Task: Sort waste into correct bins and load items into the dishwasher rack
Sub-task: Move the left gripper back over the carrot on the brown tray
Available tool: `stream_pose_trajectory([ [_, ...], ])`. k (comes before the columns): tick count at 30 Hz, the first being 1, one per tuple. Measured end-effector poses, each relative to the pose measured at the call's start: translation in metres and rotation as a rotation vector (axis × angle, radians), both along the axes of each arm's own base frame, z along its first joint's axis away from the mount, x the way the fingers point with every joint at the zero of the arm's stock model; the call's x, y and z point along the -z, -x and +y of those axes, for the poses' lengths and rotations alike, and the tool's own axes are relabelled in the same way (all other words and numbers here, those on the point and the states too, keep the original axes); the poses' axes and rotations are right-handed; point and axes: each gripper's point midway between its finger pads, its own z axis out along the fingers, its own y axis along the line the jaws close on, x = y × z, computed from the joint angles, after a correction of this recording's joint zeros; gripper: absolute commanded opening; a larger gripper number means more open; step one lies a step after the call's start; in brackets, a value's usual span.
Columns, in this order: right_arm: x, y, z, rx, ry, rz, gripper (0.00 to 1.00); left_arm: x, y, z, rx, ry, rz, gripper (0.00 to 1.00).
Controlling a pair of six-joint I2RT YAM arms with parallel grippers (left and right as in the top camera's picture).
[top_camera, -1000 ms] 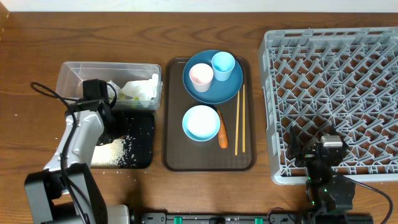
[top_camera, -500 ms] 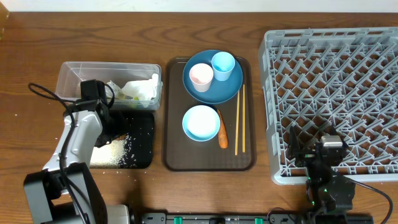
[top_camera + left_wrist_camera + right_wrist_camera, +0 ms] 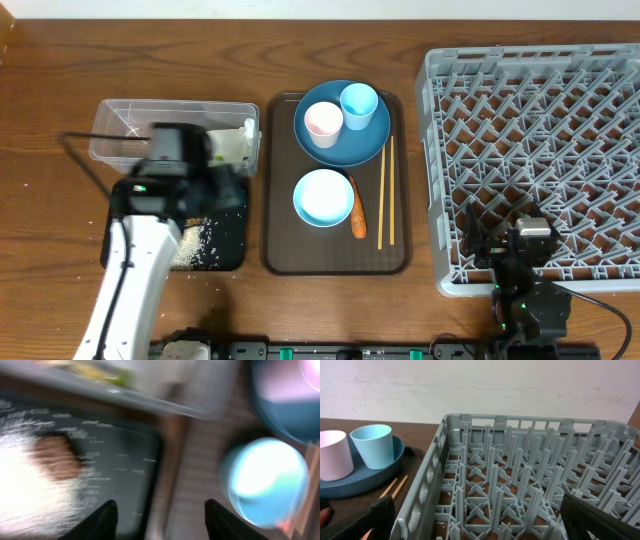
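Note:
My left gripper (image 3: 216,188) is open and empty, hovering over the right edge of the black tray (image 3: 228,252). The left wrist view is blurred. Its open fingers (image 3: 162,516) straddle the tray edge, with rice-like crumbs (image 3: 27,495) and a brown lump (image 3: 55,457) to the left. The clear tub (image 3: 108,128) holds wrappers (image 3: 236,146). The dark-blue plate (image 3: 352,140) carries the white-pink cup (image 3: 323,122) and light-blue cup (image 3: 359,102). The light-blue bowl (image 3: 323,197), carrot piece (image 3: 357,212) and chopsticks (image 3: 385,190) lie nearby. My right gripper (image 3: 505,238) is open over the front of the grey rack (image 3: 600,70).
The plate, cups, bowl, carrot and chopsticks all lie on a brown serving tray (image 3: 285,255) between the bins and the rack. Rice crumbs (image 3: 196,246) cover the black tray's lower left. The right wrist view shows the rack's pegs (image 3: 520,475) close ahead.
My left arm has swung right from the black tray's middle to its right edge beside the brown tray. The right arm has not moved.

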Motion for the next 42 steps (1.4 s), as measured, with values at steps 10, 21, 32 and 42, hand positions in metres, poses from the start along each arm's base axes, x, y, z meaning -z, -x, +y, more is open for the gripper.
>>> stream_pose_trajectory([
  [10, 0.0, 0.0, 0.0, 0.0, 0.0, 0.0, 0.99, -0.004, -0.006, -0.134, 0.409, 0.063, -0.15, 0.11],
  [21, 0.0, 0.0, 0.0, 0.0, 0.0, 0.0, 0.99, 0.052, 0.011, -0.188, 0.583, 0.023, -0.053, 0.09],
  [32, 0.0, 0.0, 0.0, 0.0, 0.0, 0.0, 0.99, 0.087, -0.005, -0.132, 0.48, -0.157, 0.049, 0.09],
  [42, 0.0, 0.0, 0.0, 0.0, 0.0, 0.0, 0.99, 0.101, -0.024, -0.09, 0.386, -0.226, 0.085, 0.09],
])
